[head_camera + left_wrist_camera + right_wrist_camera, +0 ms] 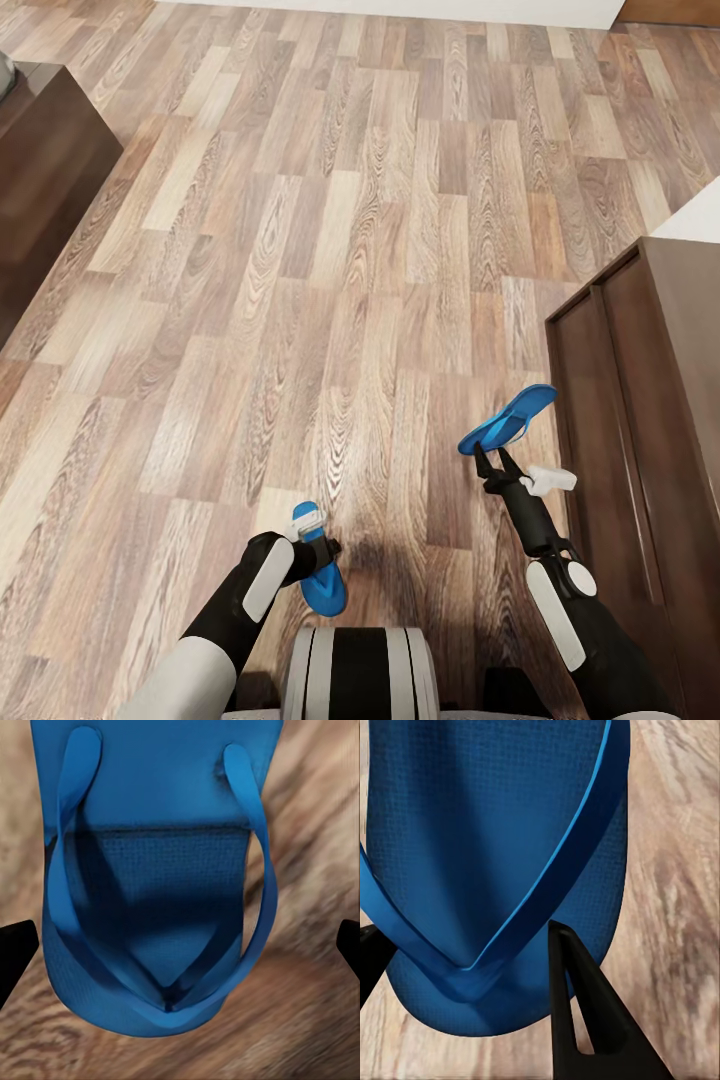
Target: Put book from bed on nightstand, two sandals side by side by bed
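Left pincer [322, 548] is wide open around one bright blue rubber flip-flop sandal [322, 585], which lies toe toward 6 o'clock between the fingers, long axis roughly vertical in view, on the wood-plank floor [330, 250]. Right pincer [490, 455] pinches the second blue flip-flop [510, 418] by its toe, sole slanting toward 2 o'clock, near the dark brown wooden cabinet [640, 400] at 3 o'clock. Only the right one is airborne, and they are well apart; thin V straps are intact.

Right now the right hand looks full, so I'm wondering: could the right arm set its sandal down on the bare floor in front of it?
Probably yes. The right gripper holds its sandal over open wood floor; the brown cabinet stands beside it, not beneath.
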You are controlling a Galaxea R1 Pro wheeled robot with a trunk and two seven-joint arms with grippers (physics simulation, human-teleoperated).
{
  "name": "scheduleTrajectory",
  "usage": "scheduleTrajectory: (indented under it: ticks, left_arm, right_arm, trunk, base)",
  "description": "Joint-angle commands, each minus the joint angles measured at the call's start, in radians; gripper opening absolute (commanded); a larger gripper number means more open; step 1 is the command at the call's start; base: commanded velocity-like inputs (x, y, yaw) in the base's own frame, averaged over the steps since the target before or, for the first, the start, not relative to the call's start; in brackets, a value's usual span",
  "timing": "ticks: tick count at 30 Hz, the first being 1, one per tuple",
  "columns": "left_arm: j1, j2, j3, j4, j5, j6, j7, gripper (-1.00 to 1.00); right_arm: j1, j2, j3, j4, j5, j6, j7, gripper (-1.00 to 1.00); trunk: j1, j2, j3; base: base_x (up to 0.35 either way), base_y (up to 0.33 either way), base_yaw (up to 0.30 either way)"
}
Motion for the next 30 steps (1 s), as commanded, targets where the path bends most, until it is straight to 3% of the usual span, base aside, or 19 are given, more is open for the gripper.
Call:
scheduleTrajectory:
  ticks: [1, 19, 20, 30]
  left_arm:
    - [0.0, 0.0, -0.001, -0.001, 0.01, 0.002, 0.009, 1.0]
    - [0.0, 0.0, 0.0, -0.001, 0.01, -0.004, 0.011, 1.0]
    - [0.0, 0.0, 0.0, -0.001, 0.01, -0.004, 0.011, -1.0]
    - [0.0, 0.0, 0.0, -0.001, 0.01, -0.004, 0.011, -1.0]
  right_arm:
    - [0.0, 0.0, -0.001, 0.001, -0.011, -0.001, 0.008, -1.0]
    - [0.0, 0.0, -0.001, 0.001, -0.011, -0.001, 0.008, -1.0]
    - [0.0, 0.0, -0.001, 0.001, -0.011, -0.001, 0.008, -1.0]
    - [0.0, 0.0, -0.001, 0.001, -0.011, -0.001, 0.008, -1.0]
  trunk:
    - [0.0, 0.0, -0.004]
    - [0.001, -0.001, -0.012]
    - [0.001, -0.001, -0.012]
    - [0.001, -0.001, -0.012]
  base:
    - [0.0, 0.0, 0.0]
    - [0.0, 0.0, 0.0]
    - [0.0, 0.0, 0.0]
    - [0.0, 0.0, 0.0]
